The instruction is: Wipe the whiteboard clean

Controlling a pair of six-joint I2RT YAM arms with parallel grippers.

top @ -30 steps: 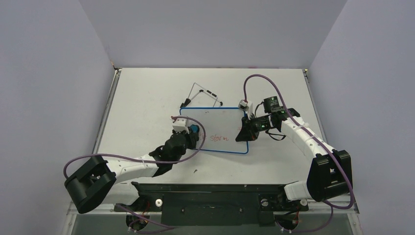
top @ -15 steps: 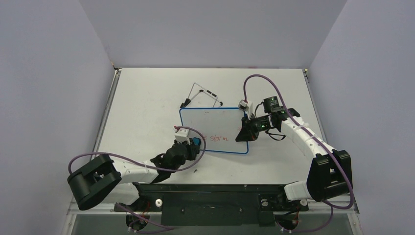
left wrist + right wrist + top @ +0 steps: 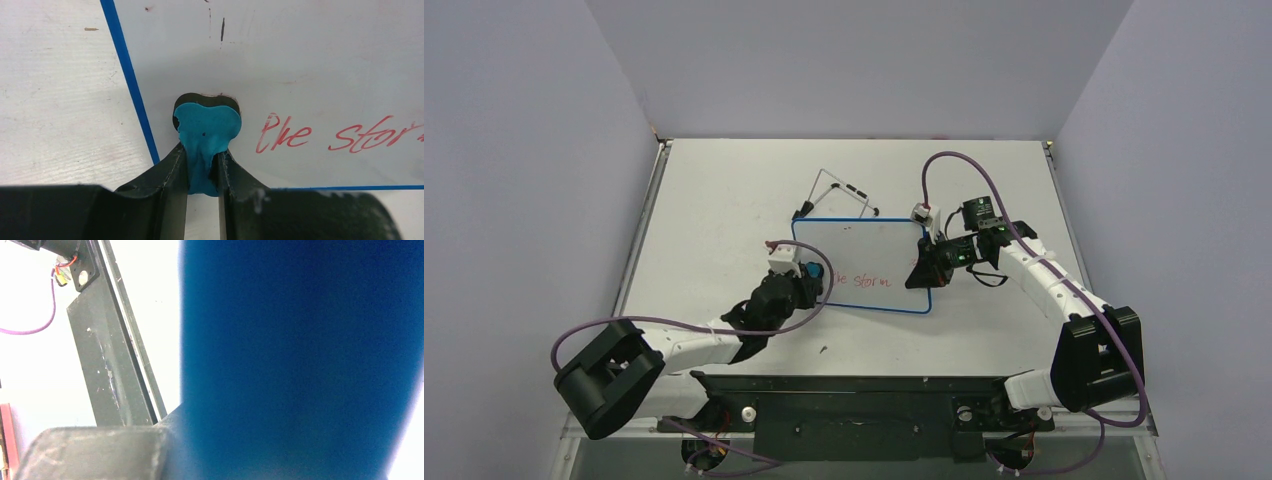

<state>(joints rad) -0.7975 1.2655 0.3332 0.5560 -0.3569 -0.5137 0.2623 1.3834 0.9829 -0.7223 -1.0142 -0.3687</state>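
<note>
The whiteboard (image 3: 864,250) is propped up at a tilt, blue-rimmed, with red handwriting (image 3: 864,281) along its near side. In the left wrist view the red handwriting (image 3: 285,137) reads "the stor" on the whiteboard (image 3: 310,75). My left gripper (image 3: 810,274) is shut on a blue eraser (image 3: 207,130), which presses on the board just inside its left rim, left of the writing. My right gripper (image 3: 924,268) is shut on the board's right edge. The blurred blue rim (image 3: 300,360) fills most of the right wrist view.
The black wire stand (image 3: 839,190) sticks out behind the board's far edge. A black base rail (image 3: 864,395) runs along the near table edge, seen also as the rail (image 3: 112,370) in the right wrist view. Grey walls enclose the table on three sides.
My left gripper slid the eraser toward the near edge of the board, then back up and slightly left. The right arm and the board have not moved.
</note>
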